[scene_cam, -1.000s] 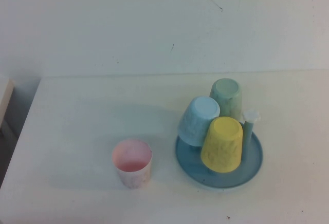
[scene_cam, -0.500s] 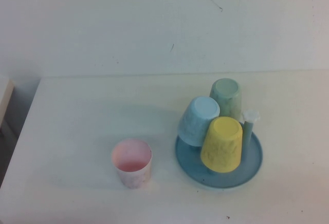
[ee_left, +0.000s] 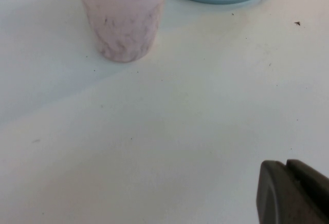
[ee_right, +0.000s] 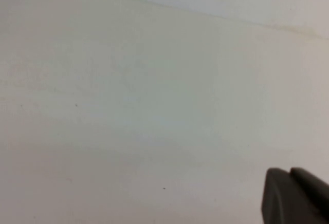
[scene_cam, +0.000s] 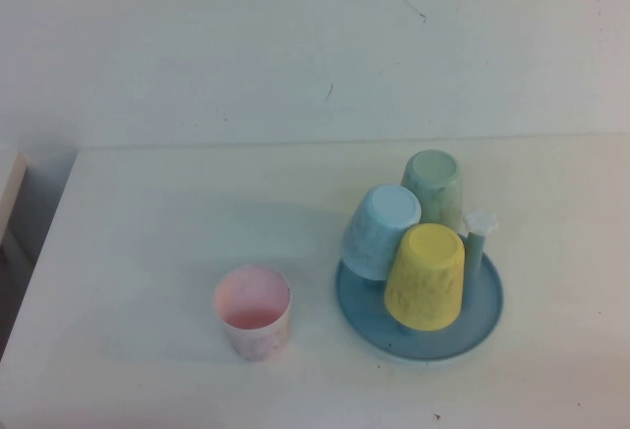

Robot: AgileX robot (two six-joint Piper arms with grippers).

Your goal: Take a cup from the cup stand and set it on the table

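Low above white table [scene_cam: 148, 203]: both end effectors [ee_left: 293, 193] [ee_right: 295, 196]

- yellow cup [scene_cam: 425, 277], upside down, at the front of the rack
- light blue cup [scene_cam: 379, 231], inverted and tilted, touching the yellow one
- pale green cup [scene_cam: 434, 186], inverted, behind both
- white wall [scene_cam: 295, 45] with faint dark marks
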